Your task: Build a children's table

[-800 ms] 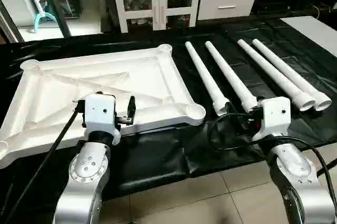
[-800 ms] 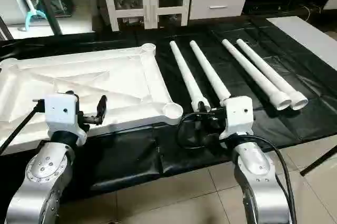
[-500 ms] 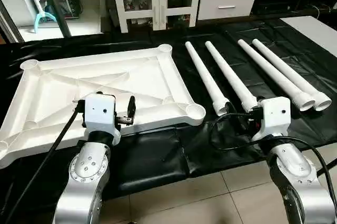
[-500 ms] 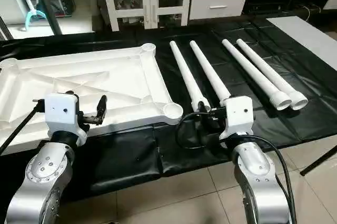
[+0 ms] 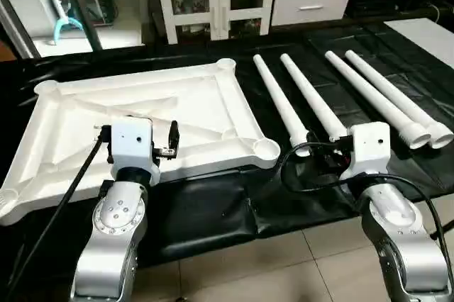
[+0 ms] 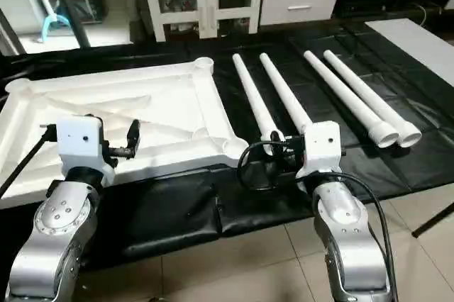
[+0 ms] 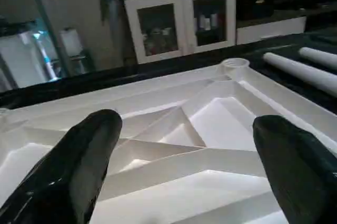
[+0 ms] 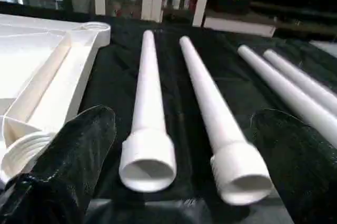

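The white table top (image 5: 142, 121) lies ribs-up on the left part of the black mat (image 5: 213, 210), four legs (image 5: 284, 107) side by side on the right part, and the left gripper (image 7: 184, 166) and right gripper (image 8: 179, 166) both hover wide open, holding nothing

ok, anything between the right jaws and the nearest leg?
Nothing visible. The right gripper is open, and the wide ends of two legs lie just ahead on the black sheet, with no obstruction between.

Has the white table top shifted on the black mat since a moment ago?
No. The table top lies just as before beside the nearest leg; its corner socket keeps the same gap.
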{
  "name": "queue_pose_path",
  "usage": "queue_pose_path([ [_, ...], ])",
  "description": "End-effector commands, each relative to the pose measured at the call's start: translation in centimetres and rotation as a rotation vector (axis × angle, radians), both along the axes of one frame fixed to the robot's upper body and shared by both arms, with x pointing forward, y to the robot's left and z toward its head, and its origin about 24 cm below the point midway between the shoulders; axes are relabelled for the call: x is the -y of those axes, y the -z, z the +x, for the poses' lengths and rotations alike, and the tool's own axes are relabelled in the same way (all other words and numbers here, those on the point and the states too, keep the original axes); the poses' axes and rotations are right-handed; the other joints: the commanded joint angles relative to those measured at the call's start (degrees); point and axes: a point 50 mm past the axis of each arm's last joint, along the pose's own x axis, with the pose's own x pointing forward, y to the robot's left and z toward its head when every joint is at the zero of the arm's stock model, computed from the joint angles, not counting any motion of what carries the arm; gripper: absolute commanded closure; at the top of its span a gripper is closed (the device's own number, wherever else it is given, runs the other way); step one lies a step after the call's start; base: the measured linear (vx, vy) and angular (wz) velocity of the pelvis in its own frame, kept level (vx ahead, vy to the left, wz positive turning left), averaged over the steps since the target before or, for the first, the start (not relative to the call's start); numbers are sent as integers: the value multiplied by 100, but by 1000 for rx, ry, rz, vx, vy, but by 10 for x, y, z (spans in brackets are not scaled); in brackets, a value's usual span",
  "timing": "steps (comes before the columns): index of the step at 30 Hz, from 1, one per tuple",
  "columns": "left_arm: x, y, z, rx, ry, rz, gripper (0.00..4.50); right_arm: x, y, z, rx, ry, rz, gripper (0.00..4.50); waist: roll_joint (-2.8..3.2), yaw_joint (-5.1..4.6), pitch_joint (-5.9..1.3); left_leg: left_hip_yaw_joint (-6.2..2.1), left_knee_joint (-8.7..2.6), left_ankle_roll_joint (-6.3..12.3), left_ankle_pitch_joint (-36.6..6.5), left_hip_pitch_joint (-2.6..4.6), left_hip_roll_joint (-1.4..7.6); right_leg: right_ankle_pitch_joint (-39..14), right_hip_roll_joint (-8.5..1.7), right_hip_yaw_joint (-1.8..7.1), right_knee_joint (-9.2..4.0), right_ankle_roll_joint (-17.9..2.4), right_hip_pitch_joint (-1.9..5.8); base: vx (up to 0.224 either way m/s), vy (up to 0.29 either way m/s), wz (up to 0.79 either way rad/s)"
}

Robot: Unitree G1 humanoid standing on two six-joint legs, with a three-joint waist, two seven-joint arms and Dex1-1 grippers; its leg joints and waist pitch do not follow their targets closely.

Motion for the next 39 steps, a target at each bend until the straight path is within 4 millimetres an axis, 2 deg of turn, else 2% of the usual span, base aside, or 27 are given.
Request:
queue_pose_path([
  [1, 5, -1, 1, -13, 68, -14, 1, -2, -1, 4, -24, -4, 7, 0, -29, -25, -290, -285, -579, -236, -1594, 165, 585, -308, -468, 211, -404, -1021, 58, 0, 0, 0],
  [3, 9, -2, 0, -11, 110, -29, 1, -2, 0, 5, -45, -17, 28, 0, -23, -24, -286, -285, -580, -223, -1612, 169, 581, -348, -463, 212, -404, -1032, 55, 0, 0, 0],
  [9, 10, 1, -3, -5, 103, -10, 1, -9, -4, 11, -33, -87, 23, 0, -75, -240, -93, -319, -559, -482, -4434, 605, 477, -3807, -296, -4, -723, -473, -55, 0, 0, 0],
  [10, 10, 1, -3, -5, 101, -10, 1, -9, -4, 11, -31, -88, 20, 0, -119, -341, -95, -345, -576, -511, -4651, 624, 457, -3906, -263, -60, -726, -369, 11, 0, 0, 0],
  [12, 9, 1, -3, -6, 99, -10, 1, -9, -4, 12, -31, -92, 20, 0, -72, -417, -70, -372, -626, -540, -4827, 667, 460, -3761, -240, -100, -708, -333, 29, 29, 6, -7],
  [13, 9, 1, -4, -6, 99, -11, 1, -10, -4, 12, -31, -95, 20, 0, -56, -549, -131, -418, -684, -488, -4489, 513, 455, -3295, -314, -86, -684, -377, 270, 70, 17, -13],
  [14, 9, 1, -4, -6, 101, -13, 1, -11, -4, 12, -33, -98, 19, 0, -53, -597, -132, -389, -678, -436, -4349, 518, 437, -3171, -336, -86, -717, -430, 274, 70, 17, -13],
  [17, 9, 1, -6, -6, 105, -16, 1, -12, -5, 13, -39, -116, 20, 0, -129, -701, -253, -246, -596, 96, -2662, 193, 357, -2500, -445, 24, -790, -817, 660, 101, 6, -3],
  [19, 10, 1, -6, -5, 105, -18, 1, -12, -5, 14, -39, -120, 21, 0, -134, -705, -333, -185, -494, 523, -1498, 185, 319, -2027, -393, 14, -801, -1004, 777, 119, 9, 3],
  [21, 10, 1, -7, -5, 107, -22, 1, -12, -6, 15, -40, -125, 26, 0, -76, -747, -379, -300, -531, 1011, -902, 439, 398, -1116, -220, -135, -629, -1115, 650, 156, 10, 7],
  [22, 10, 1, -7, -4, 108, -26, 1, -12, -6, 15, -40, -128, 30, 0, -22, -887, -348, -584, -605, 1657, -550, 830, 574, -717, -58, -299, -335, -970, 333, 199, -3, 6],
  [23, 10, 1, -7, -4, 108, -26, 1, -12, -6, 15, -40, -128, 31, 0, 43, -962, -388, -763, -582, 1975, -432, 1152, 696, -751, -40, -364, -121, -820, 56, 199, -3, 6],
  [24, 10, 1, -7, -3, 108, -27, 1, -12, -6, 15, -40, -129, 30, 0, 6, -1007, -365, -1044, -573, 2577, -188, 1488, 978, -914, -117, -292, 275, -186, -376, 180, -40, 1],
  [25, 10, 1, -7, -2, 108, -27, 1, -11, -6, 15, -40, -129, 27, 0, -107, -1050, -320, -1101, -641, 2946, 48, 1353, 1084, -867, -276, -157, 486, 318, -476, 88, -35, -1],
  [26, 9, 1, -6, -1, 108, -27, 1, -11, -6, 15, -41, -129, 25, 0, -138, -992, -298, -976, -627, 2839, -30, 1297, 965, -714, -317, -107, 420, 330, -484, 142, -78, -4],
  [27, 9, 1, -6, 0, 108, -27, 1, -11, -6, 15, -41, -128, 27, 0, -339, -863, -262, -488, -516, 2153, -876, 907, 427, -317, -408, 49, -152, 72, -99, 115, -82, 1],
  [28, 9, 1, -6, 0, 108, -27, 1, -11, -6, 15, -41, -128, 27, 0, -571, -599, -276, -9, 212, 1484, -1606, 378, -296, -1636, -773, 726, -761, -241, 584, 189, -119, 5],
  [29, 9, 0, -6, 1, 108, -28, 1, -11, -6, 15, -42, -127, 27, 0, -483, -556, -346, -155, 660, 1280, -1325, 95, -246, -2141, -1172, 1045, -828, -729, 949, 135, -75, 7],
  [30, 9, 0, -6, 1, 108, -28, 1, -11, -6, 15, -42, -127, 27, 0, -466, -460, -347, -329, 933, 861, -742, -262, -133, -2185, -1090, 985, -713, -1253, 1108, 156, -55, 1],
  [32, 12, 0, -8, 0, 127, -39, 1, -9, -7, 16, -54, -107, 30, 0, -461, -425, -236, -318, 828, 527, -148, -260, -53, -2226, -856, 632, -793, -1718, 960, 151, -21, -5],
  [33, 13, 1, -9, -2, 141, -47, 1, -8, -8, 17, -57, -101, 26, 0, -373, -362, -197, -286, 467, 530, 476, -235, 22, -2164, -617, 334, -846, -1890, 837, 137, 2, -4],
  [34, 15, 1, -10, -7, 157, -46, 1, -8, -8, 17, -84, -106, 36, 0, -159, -328, -249, -292, -58, 619, 1097, -191, 188, -1617, -328, 21, -682, -1705, 828, 172, 71, 4],
  [35, 15, 1, -10, -7, 157, -46, 1, -8, -8, 17, -84, -106, 36, 0, 7, -359, -238, -319, -248, 605, 1365, -13, 278, -1113, -156, -182, -553, -1488, 706, 172, 71, 4],
  [36, 16, 2, -12, -1, 179, -38, 1, -8, -9, 18, -105, -111, 34, 0, 121, -592, -151, -870, -556, 1071, 218, 364, 812, -803, 173, -310, 156, -773, 235, 171, 87, -9],
  [37, 17, 2, -13, 1, 200, -29, 1, -8, -10, 20, -144, -114, 33, 0, 247, -557, -298, -1071, -523, 1409, 487, 498, 1035, -678, 84, -238, 464, -651, 122, 135, 53, -6],
  [38, 19, 2, -14, 1, 230, -25, 1, -8, -11, 21, -176, -124, 43, 0, 109, -458, -464, -1138, -239, 1997, 2250, 693, 1177, 71, -175, -14, 480, -357, -122, 135, 53, -6],
  [39, 19, 2, -14, 1, 230, -25, 1, -8, -11, 21, -176, -124, 43, 0, 124, -361, -507, -1075, -96, 1933, 4951, 631, 1009, 1006, -307, 112, 322, 48, -119, 101, 57, -2],
])
